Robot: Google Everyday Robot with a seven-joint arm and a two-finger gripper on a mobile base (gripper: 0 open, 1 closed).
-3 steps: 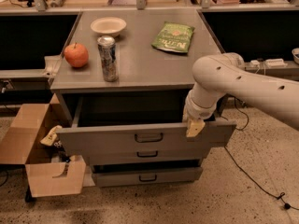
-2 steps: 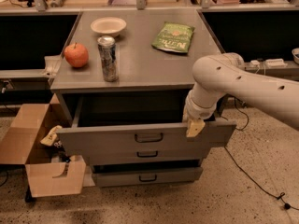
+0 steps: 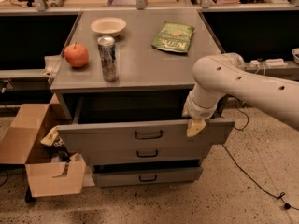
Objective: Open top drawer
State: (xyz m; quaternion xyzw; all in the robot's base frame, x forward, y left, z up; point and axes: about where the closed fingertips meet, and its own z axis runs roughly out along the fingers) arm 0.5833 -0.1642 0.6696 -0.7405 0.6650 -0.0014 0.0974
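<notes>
- A cardboard box (image 3: 51,181) sits open on the floor at the cabinet's left corner. Something dark lies inside it, but I cannot tell what.
- The bottom drawer (image 3: 117,177) stands out a little, with a dark gap above it. The middle drawer (image 3: 112,155) looks closed or nearly so.
- The top drawer (image 3: 107,136) is pulled well out from under the cabinet top (image 3: 140,69), and its front stands clear of the two below. Its inside is shadowed and hidden behind the front, so I cannot tell what it holds.
- The gripper (image 3: 195,128) hangs at the top edge of the drawer front, right of the handle (image 3: 148,134). It is open.
- The opening step looks nearly done. The next move probably calls for a short straight pull outward, or for lifting clear without nudging the drawer back.
- On top, from front to back, stand a can (image 3: 108,59), an apple (image 3: 76,55), a green bag (image 3: 173,37) and a bowl (image 3: 108,26) that looks empty.
</notes>
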